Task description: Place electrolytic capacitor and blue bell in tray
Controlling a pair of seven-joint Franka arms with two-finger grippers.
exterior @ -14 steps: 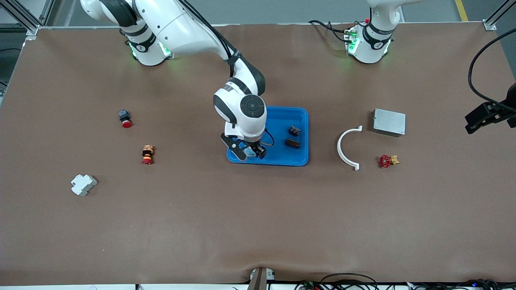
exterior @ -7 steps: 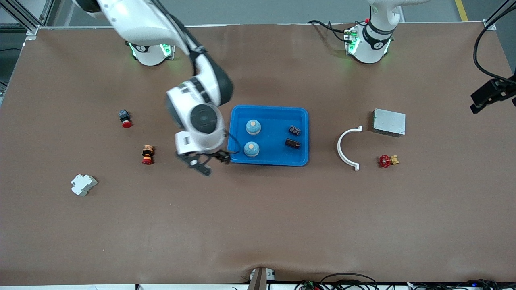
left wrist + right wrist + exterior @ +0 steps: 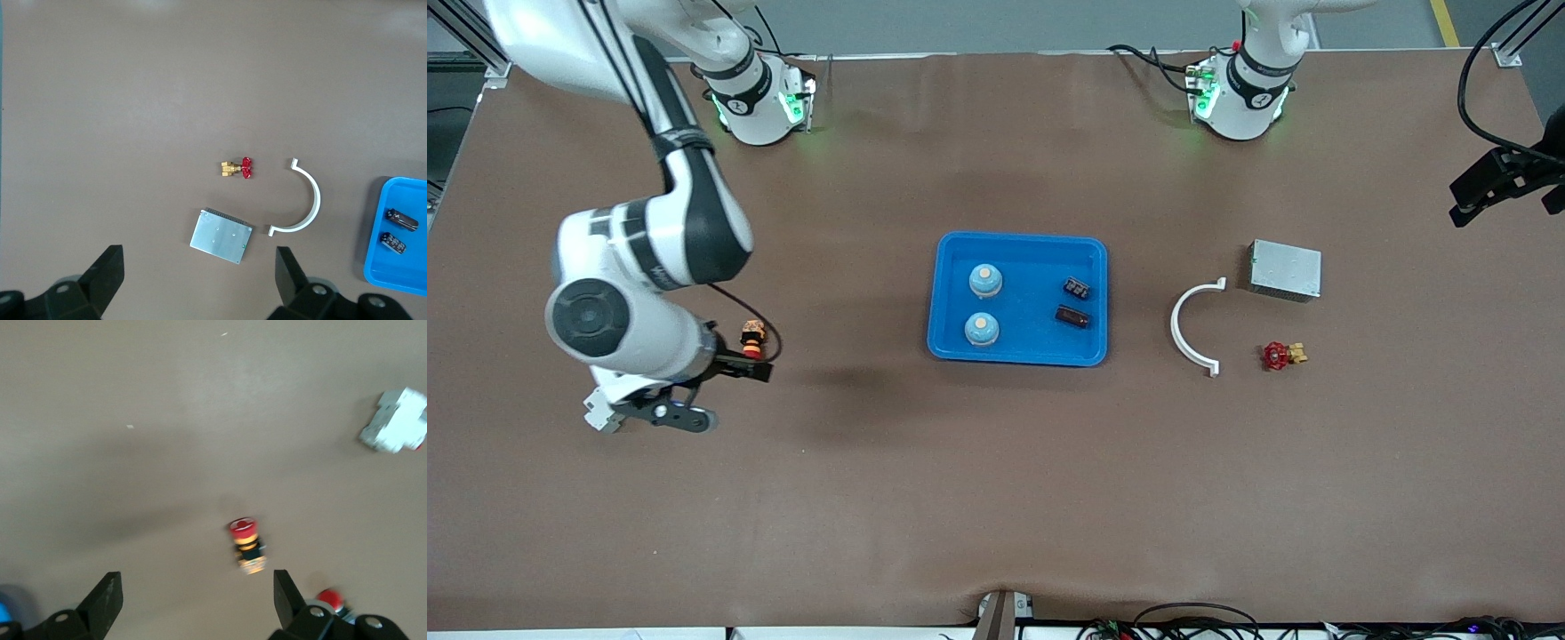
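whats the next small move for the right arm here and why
Probably just lift clear and park. The tray already holds two blue bells and two capacitors, so nothing looks left to fetch. The right gripper hangs open and empty over the table near the red-and-yellow button; the left gripper is open too.

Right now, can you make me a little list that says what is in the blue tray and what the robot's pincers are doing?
tray: blue, mid-table
in tray: two blue bells, two black capacitors
right pincer: open, empty, above the table near the red and yellow button
left pincer: open, empty, high over the silver box
near silver box: white curved piece, red valve
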